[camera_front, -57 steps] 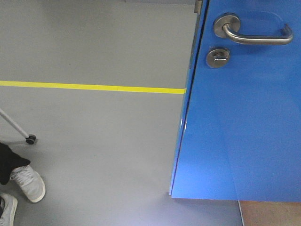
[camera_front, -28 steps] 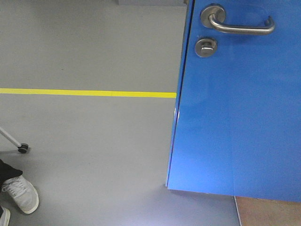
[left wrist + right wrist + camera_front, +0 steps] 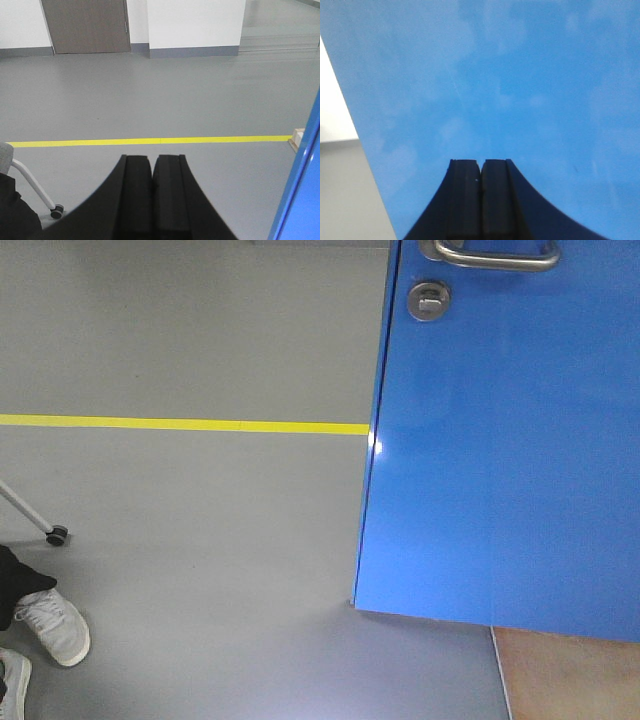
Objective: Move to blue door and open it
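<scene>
The blue door point(image 3: 500, 460) fills the right half of the front view, glossy, its free edge running down to the floor. Its silver lever handle point(image 3: 495, 255) is cut off by the top edge, and the round thumb-turn lock point(image 3: 428, 301) sits just below. The door point(image 3: 495, 75) fills almost the whole right wrist view, close in front of my right gripper point(image 3: 481, 162), which is shut on nothing. My left gripper point(image 3: 152, 159) is shut too, pointing over grey floor, with the door's edge point(image 3: 300, 195) at its lower right.
A yellow floor line point(image 3: 180, 424) crosses the grey floor. A person's white shoes point(image 3: 52, 625) and a caster leg point(image 3: 57, 535) are at the lower left. A brown door point(image 3: 85, 25) and white walls stand far off. Wooden flooring point(image 3: 570, 675) shows under the door.
The view has shifted: the door's handle and lock have slid up and left in the front view, the handle now cut by the top edge. The shoes and caster shifted slightly.
</scene>
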Robot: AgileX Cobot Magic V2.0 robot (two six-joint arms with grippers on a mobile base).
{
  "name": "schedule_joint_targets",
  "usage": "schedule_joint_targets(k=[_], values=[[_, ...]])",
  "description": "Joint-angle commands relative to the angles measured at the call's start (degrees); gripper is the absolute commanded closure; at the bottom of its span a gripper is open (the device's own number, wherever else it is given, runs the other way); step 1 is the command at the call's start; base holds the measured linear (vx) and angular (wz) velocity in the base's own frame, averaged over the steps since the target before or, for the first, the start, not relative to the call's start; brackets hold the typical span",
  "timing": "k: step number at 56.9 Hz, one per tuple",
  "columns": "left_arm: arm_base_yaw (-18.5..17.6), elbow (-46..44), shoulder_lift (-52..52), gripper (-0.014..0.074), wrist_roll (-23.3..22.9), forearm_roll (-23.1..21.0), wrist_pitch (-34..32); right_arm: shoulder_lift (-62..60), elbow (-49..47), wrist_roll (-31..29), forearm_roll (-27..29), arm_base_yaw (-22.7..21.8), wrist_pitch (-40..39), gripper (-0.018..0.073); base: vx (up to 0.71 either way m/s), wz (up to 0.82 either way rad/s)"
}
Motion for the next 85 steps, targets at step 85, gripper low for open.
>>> schedule_joint_targets(k=[85], values=[[-0.4, -1.5, -0.7, 0.0524, -0.4, -0.2, -4.9, -15.8, -1.8, -0.3, -0.4, -0.4, 16.0, 0.0547, -0.11, -0.05]])
